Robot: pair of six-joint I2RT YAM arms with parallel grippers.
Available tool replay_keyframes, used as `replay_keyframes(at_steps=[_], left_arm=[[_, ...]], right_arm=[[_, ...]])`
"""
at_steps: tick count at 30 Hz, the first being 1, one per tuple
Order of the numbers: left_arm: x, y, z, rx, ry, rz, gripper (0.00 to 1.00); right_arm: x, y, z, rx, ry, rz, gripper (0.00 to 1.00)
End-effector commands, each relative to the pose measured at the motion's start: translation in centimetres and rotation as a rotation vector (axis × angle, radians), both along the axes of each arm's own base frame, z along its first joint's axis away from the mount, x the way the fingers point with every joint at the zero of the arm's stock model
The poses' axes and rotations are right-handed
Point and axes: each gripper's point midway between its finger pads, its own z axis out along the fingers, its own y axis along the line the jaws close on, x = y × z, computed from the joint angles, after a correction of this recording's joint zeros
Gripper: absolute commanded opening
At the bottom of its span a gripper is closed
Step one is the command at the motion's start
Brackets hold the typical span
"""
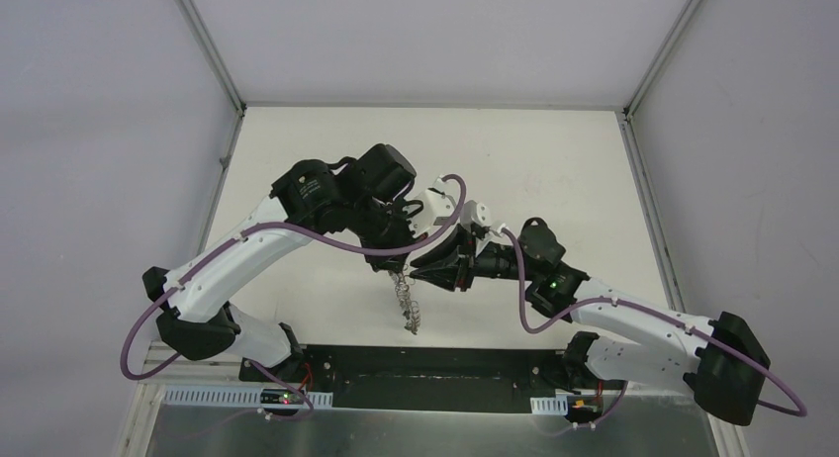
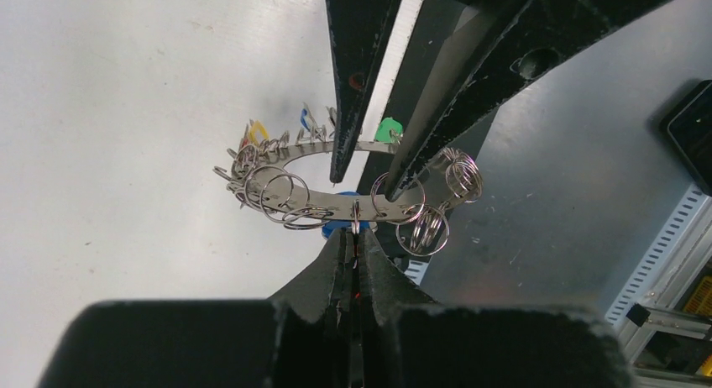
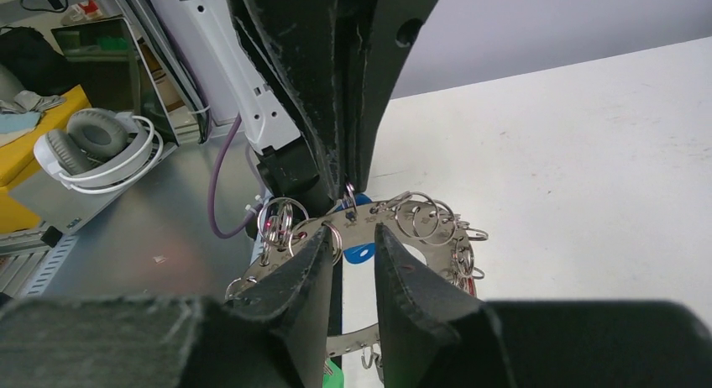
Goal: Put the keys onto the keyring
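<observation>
No words, numbers or signs can be read anywhere. The keyring point(image 2: 323, 205) at the tips of the left end effector point(image 2: 356, 237) is plain metal, and the keys point(image 2: 388, 129) by it have plain coloured tags.

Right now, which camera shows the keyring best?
Left wrist: the keyring shows nearly whole, wire loops distinct, pinched at its near edge by the left hand. Right wrist shows only part of it, blocked by the right hand. Top external shows just a small edge-on dangling strip.
</observation>
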Motion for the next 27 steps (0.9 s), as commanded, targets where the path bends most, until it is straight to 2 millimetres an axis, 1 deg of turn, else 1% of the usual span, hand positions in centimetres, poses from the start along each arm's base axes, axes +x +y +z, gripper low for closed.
replay_keyframes(at_steps=[1,10,14,20,22,25,26,27], left_arm=[[0.2,-0.2,1.5,-0.043,-0.039,-0.006,0.0],[-0.2,-0.5,1.3,-0.071,-0.035,-0.028,0.0],[-0.3,-0.5,1.4,-0.085,-0.041,-0.031,0.0],[-0.6,-0.5,1.5,-0.109,-0.048,-0.041,0.0],[-0.7,-0.5,1.6,-0.118,-0.051,-0.045,0.0],[-0.8,-0.6,1.7,-0.137,-0.055,-0.051,0.0],[-0.7,-0.6,1.8,-0.144,-0.058,-0.052,0.0],[-0.7,-0.6,1.9,-0.148,-0.062,-0.052,0.0]], right_arm=[[-0.8,0.7,4.1,0.101,-0.07,0.052,0.25],[-1.2,1.6,4.1,0.105,-0.072,0.076,0.23],[-1.3,2.0,4.0,0.104,-0.072,0.088,0.14],[-1.4,2.3,3.6,0.1,-0.069,0.103,0.08],[-1.4,2.4,3.7,0.102,-0.071,0.104,0.08],[-1.5,2.5,3.6,0.098,-0.071,0.114,0.12],[-1.6,2.6,3.6,0.098,-0.074,0.12,0.11],[-1.7,2.6,3.6,0.097,-0.075,0.125,0.09]])
